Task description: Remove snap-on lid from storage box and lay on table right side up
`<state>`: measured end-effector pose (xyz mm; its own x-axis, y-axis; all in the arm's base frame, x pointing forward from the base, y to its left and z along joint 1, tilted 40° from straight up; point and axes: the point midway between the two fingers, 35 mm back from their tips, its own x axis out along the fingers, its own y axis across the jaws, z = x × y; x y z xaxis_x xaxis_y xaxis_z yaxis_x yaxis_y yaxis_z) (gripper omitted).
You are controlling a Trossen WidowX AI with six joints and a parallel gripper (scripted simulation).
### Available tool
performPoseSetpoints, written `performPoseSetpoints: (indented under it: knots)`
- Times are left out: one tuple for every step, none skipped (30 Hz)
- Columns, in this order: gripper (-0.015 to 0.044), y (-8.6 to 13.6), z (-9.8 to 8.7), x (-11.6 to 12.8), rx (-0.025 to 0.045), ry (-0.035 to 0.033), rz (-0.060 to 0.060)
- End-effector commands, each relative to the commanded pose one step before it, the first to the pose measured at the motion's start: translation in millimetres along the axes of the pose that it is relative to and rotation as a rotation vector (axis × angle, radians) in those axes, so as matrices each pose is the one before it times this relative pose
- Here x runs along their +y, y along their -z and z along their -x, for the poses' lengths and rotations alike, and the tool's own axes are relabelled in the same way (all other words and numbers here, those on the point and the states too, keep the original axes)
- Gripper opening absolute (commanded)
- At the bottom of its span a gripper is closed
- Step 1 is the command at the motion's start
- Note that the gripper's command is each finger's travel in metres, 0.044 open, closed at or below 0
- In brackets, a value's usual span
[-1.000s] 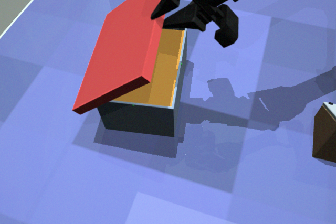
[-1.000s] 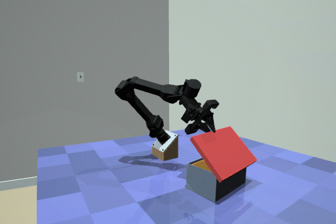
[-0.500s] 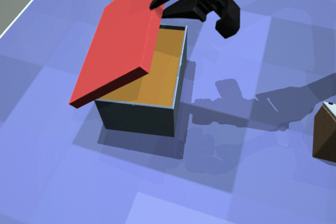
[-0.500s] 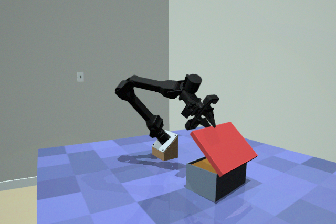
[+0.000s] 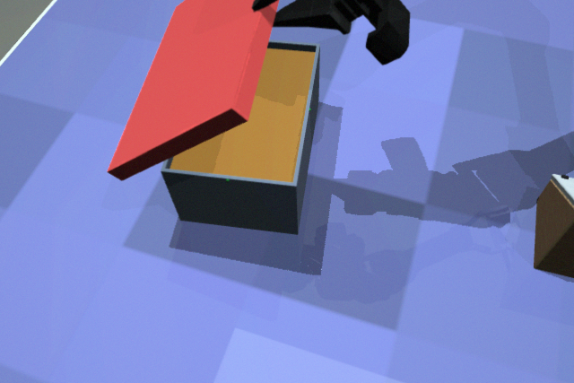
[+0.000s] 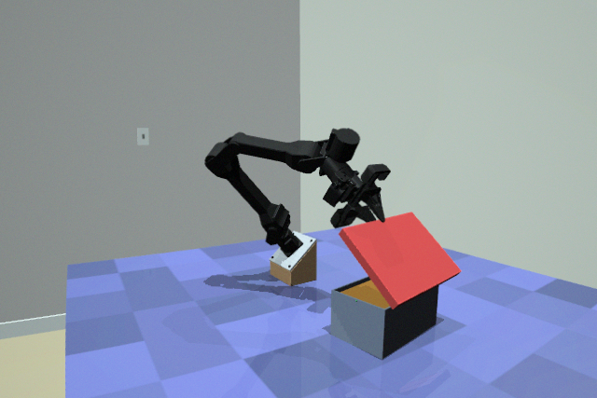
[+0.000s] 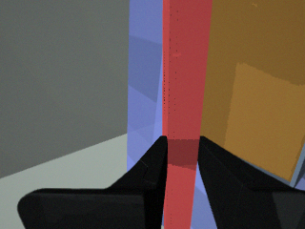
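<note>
The red lid (image 5: 199, 64) (image 6: 400, 258) (image 7: 188, 72) is tilted steeply, with the edge nearer the arm's base raised high and the far edge low, beside the box's far wall. The grey storage box (image 5: 240, 203) (image 6: 357, 321) stands upright on the table, its inside (image 5: 264, 137) (image 7: 267, 124) orange-yellow and largely uncovered. My gripper (image 5: 265, 16) (image 6: 380, 221) (image 7: 181, 142) is shut on the raised edge of the lid, one finger on each face. Whether the low edge touches the box cannot be told for certain.
The arm's wooden base block (image 5: 552, 235) (image 6: 304, 266) stands across the table from the box, on the side of the lid's raised edge. The blue checkered table top (image 5: 139, 314) (image 6: 192, 355) ends at an edge beyond the lid in the top view.
</note>
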<state>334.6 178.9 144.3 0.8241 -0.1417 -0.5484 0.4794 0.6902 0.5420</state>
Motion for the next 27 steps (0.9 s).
performPoseSetpoints:
  knots:
    - [0.0,10.73,0.94,-3.35,0.00425,-0.0012,0.0052]
    - [0.0,2.0,0.18,-0.17,0.00007,0.00001,-0.0001]
    - [0.0,2.0,0.19,-0.16,0.00007,0.00001,-0.0001]
    - [0.0,2.0,0.19,-0.16,0.00007,0.00001,-0.0001]
    - [0.0,2.0,0.19,-0.16,0.00007,0.0,-0.0001]
    - [0.0,2.0,0.19,-0.16,0.00007,0.0,-0.0001]
    - [0.0,2.0,0.19,-0.16,0.00007,0.0,-0.0001]
    - [0.0,2.0,0.19,-0.16,0.00007,0.0,-0.0001]
    - [0.0,2.0,0.19,-0.16,0.00007,0.0,-0.0001]
    - [0.0,2.0,0.19,-0.16,0.00007,0.0,-0.0001]
    - [0.0,2.0,0.19,-0.16,0.00007,0.0,-0.0001]
    - [0.0,2.0,0.19,-0.16,0.00007,0.0,-0.0001]
    - [0.0,2.0,0.19,-0.16,0.00007,0.0,-0.0001]
    - [0.0,2.0,0.19,-0.16,0.00007,0.0,-0.0001]
    - [0.0,2.0,0.19,-0.16,0.00007,0.0,-0.0001]
    - [0.0,2.0,0.19,-0.16,0.00007,0.0,-0.0001]
    - [0.0,2.0,0.19,-0.16,0.00007,0.0,-0.0001]
    - [0.0,2.0,0.19,-0.16,0.00007,0.0,-0.0001]
    - [0.0,2.0,0.19,-0.16,0.00007,0.0,-0.0001]
    - [0.0,2.0,0.19,-0.16,0.00008,0.0,-0.0001]
    - [0.0,2.0,0.19,-0.16,0.00008,0.0,-0.0001]
    - [0.0,2.0,0.19,-0.16,0.00008,0.0,-0.0001]
    - [0.0,2.0,0.19,-0.16,0.00008,0.0,-0.0001]
    - [0.0,2.0,0.19,-0.16,0.00008,0.0,-0.0001]
    - [0.0,2.0,0.19,-0.16,0.00008,0.0,-0.0001]
    - [0.0,2.0,0.19,-0.16,0.00008,0.0,-0.0001]
    - [0.0,2.0,0.19,-0.16,0.00008,0.0,-0.0001]
